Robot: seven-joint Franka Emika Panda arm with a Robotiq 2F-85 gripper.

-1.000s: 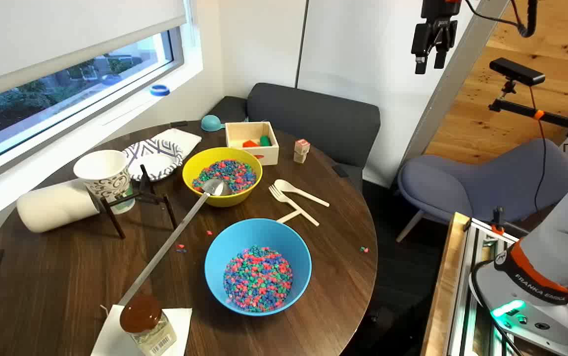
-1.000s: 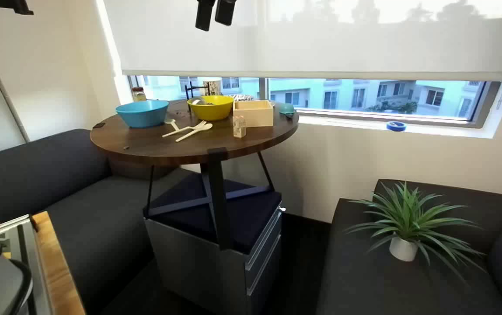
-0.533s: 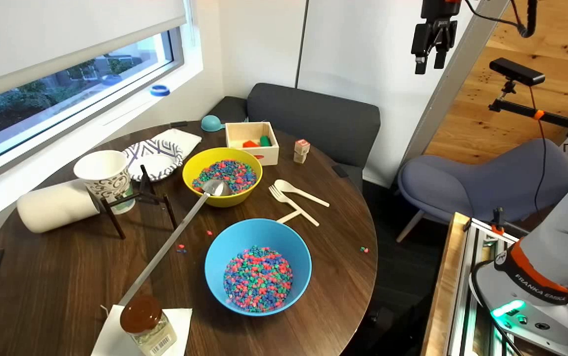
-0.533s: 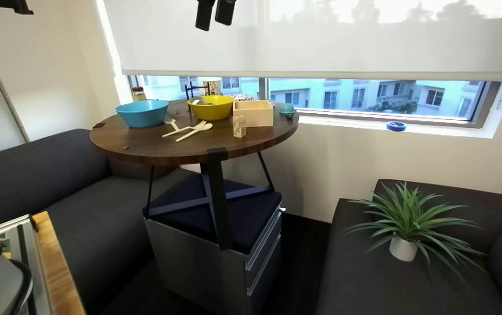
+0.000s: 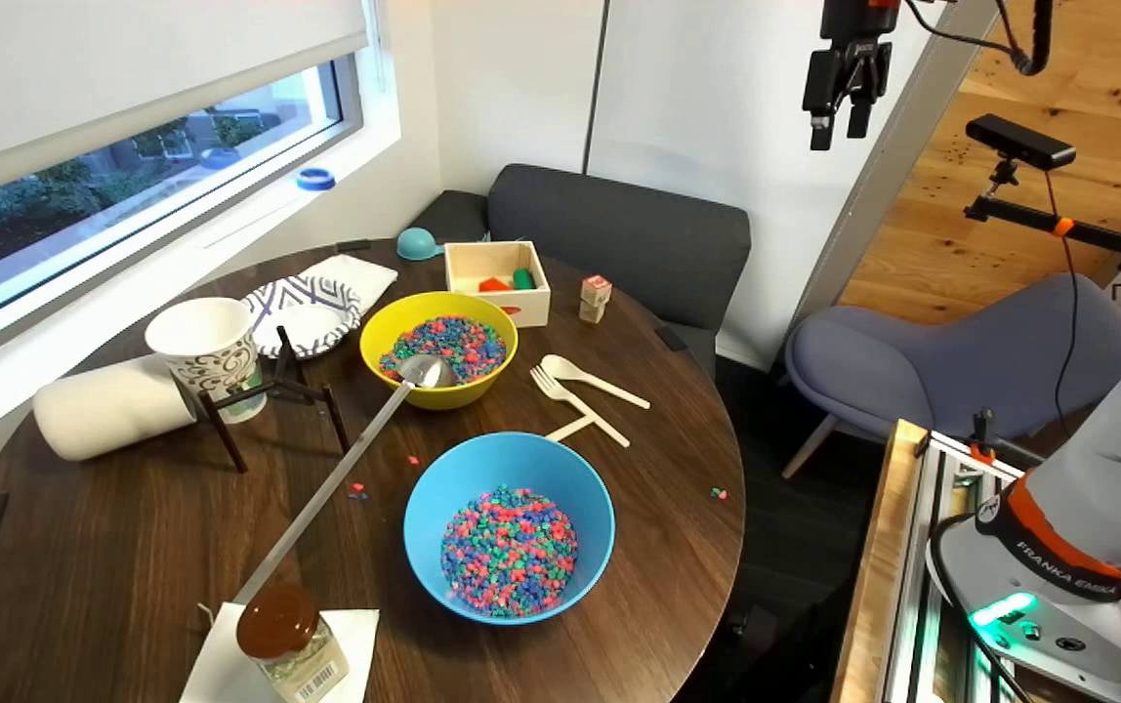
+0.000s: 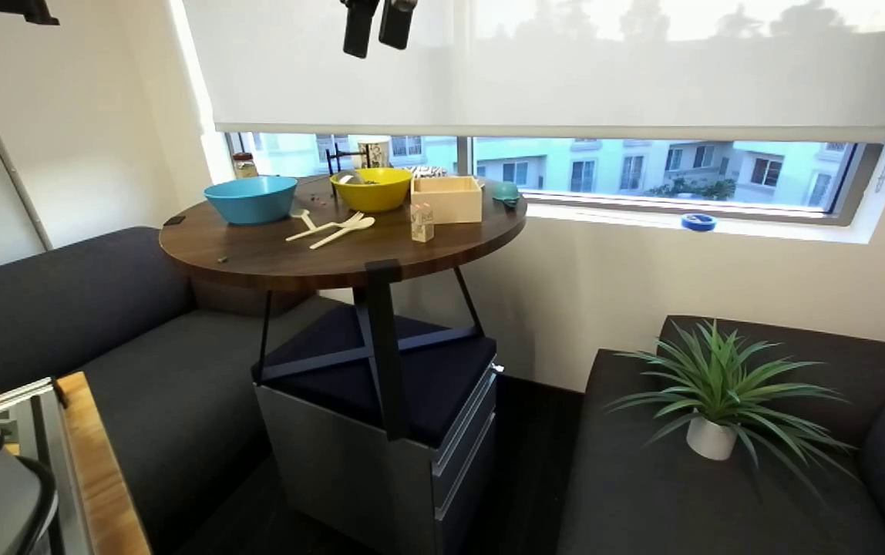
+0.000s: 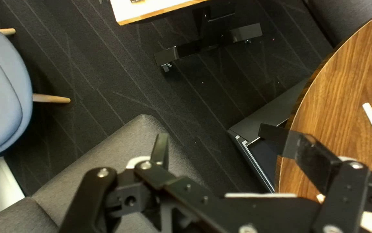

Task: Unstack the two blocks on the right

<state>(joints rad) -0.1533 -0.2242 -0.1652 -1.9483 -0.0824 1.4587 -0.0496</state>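
Two tiny tan wooden blocks stand stacked on the round dark table (image 5: 687, 566). The upper block (image 5: 596, 289), with red marks on top, sits on the lower block (image 5: 592, 312), slightly turned against it. The upper block (image 6: 422, 212) and lower block (image 6: 422, 231) also show near the table edge in an exterior view. My gripper is open and empty, high above and away from the blocks, in both exterior views (image 5: 840, 129) (image 6: 375, 40). In the wrist view its fingers (image 7: 238, 147) are apart over the floor and the table edge. I see no blocks there.
A wooden box (image 5: 533, 310) with coloured pieces stands beside the blocks. A yellow bowl (image 5: 375, 361), a blue bowl (image 5: 429, 527) and pale wooden cutlery (image 5: 609, 383) lie nearby. A ladle (image 5: 355, 449) rests in the yellow bowl. A dark seat back (image 5: 619, 225) stands behind the table.
In the last half second my gripper has moved slightly left and a little lower in an exterior view. The blocks and the other table things have not moved.
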